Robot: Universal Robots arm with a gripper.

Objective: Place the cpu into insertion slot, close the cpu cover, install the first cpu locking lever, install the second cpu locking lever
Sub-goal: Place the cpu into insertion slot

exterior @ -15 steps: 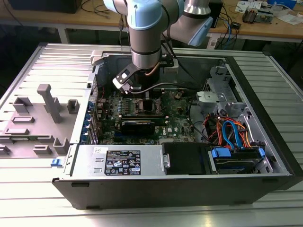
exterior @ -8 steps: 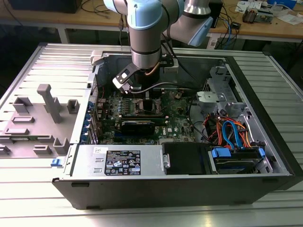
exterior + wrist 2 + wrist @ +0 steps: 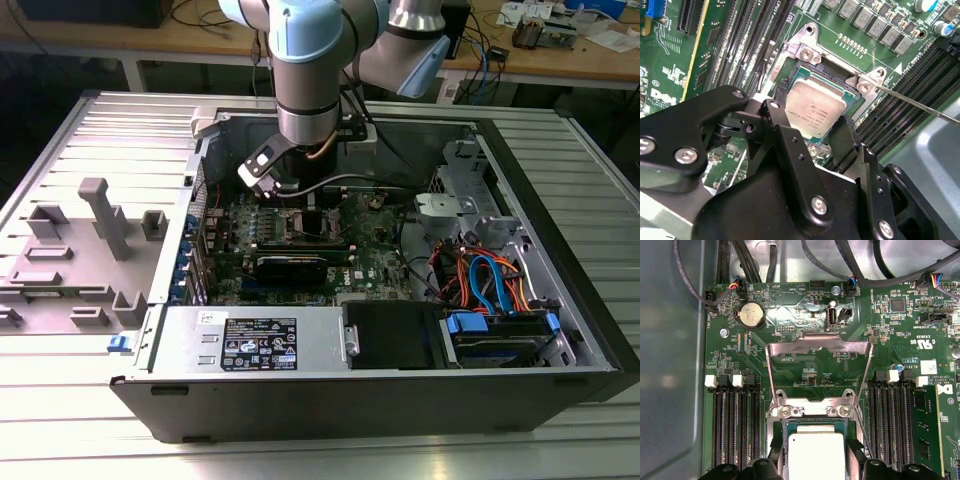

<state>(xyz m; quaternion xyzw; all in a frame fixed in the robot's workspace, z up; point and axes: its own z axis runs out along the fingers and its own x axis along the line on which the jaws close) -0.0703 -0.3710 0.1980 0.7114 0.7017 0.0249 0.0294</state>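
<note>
My jaws are parted just to the width of the small, flat, square cpu [image 3: 816, 454] with its dull silver-grey metal top. They are clenched on its two opposite edges, with one black finger [image 3: 845, 145] tight against each side in both wrist views. The cpu sits low inside the square insertion slot [image 3: 812, 410] with its silvery metal rim, on the green motherboard [image 3: 880, 340]. I cannot tell whether it is fully seated. The thin silvery cpu cover [image 3: 820, 347], a frame with a large cut-out, stands swung open past the slot. In the exterior view my arm [image 3: 305, 90] reaches down into the open black computer case [image 3: 300, 405].
</note>
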